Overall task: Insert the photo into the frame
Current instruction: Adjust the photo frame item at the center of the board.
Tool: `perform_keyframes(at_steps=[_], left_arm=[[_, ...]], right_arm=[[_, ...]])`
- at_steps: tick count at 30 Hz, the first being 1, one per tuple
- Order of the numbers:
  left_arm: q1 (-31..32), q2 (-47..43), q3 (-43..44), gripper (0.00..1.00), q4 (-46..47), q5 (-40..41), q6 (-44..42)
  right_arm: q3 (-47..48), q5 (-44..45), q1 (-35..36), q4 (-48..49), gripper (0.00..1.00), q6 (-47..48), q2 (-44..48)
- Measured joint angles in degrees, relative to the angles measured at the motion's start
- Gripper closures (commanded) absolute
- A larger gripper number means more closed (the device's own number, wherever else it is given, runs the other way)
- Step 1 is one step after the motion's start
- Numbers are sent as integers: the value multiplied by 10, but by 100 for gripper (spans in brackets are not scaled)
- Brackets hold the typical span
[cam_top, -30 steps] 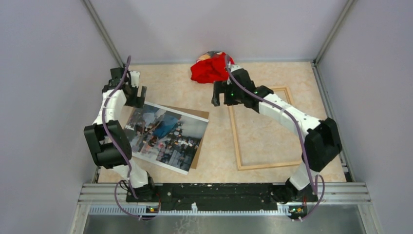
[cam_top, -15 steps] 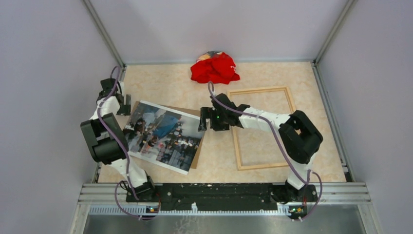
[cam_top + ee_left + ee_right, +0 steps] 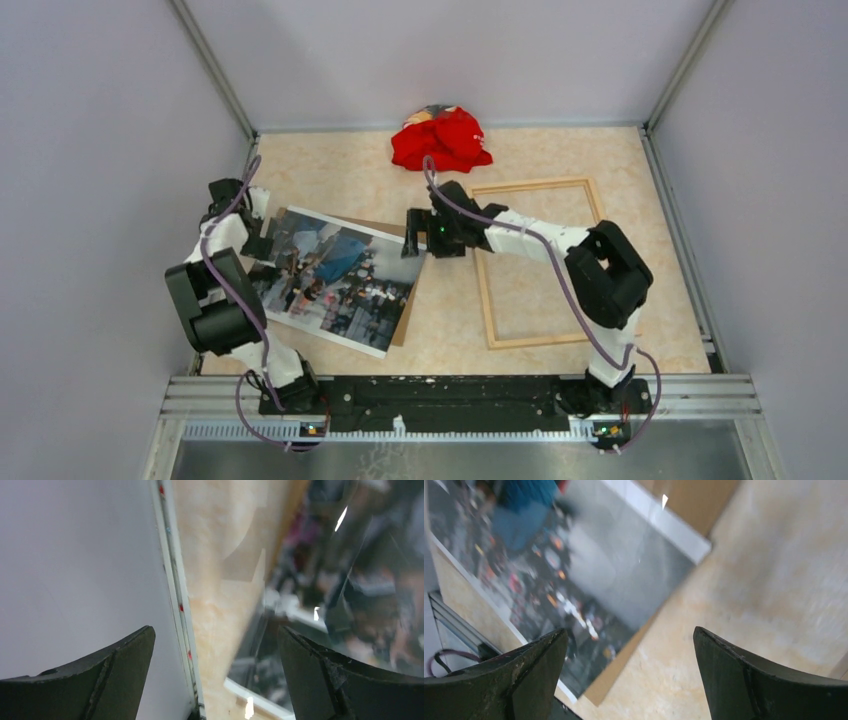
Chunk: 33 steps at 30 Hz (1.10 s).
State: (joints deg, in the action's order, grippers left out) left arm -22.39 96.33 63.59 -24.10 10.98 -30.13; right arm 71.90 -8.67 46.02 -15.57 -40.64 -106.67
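Glossy blue-and-dark print: noted the photo (image 3: pixel 335 280) flat on a brown backing board (image 3: pixel 398 231), lying between the two sets of jaws. Found left gripper (image 3: pixel 215 680) spread wide, gripping nothing, the photo's edge between its fingers. Found right gripper (image 3: pixel 629 680) likewise wide, gripping nothing, above the photo's corner nearest the frame (image 3: pixel 487 300). Spotted that frame on the wrist side of the right jaws, apart from the photo.

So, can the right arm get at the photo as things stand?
Probably yes. The right hand is open just beside the photo, at its far right corner, with nothing between them. The photo lies flat on a brown board, so lifting its edge may be hard.
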Motion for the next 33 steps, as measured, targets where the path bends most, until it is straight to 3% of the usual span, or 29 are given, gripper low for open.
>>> perform_keyframes(at_steps=[11,21,33], left_arm=[[0,-210,-146,2,-112,-67,-254],[0,-259,-256,2,-136,-25,-406],[0,-245,-306,1,-40,19,-461]], right_arm=[[249,4,-66,-45,4,122,-148],[292,-4,-65,-66,3,142,-206],[391,2,-75,-84,3,167,-271]])
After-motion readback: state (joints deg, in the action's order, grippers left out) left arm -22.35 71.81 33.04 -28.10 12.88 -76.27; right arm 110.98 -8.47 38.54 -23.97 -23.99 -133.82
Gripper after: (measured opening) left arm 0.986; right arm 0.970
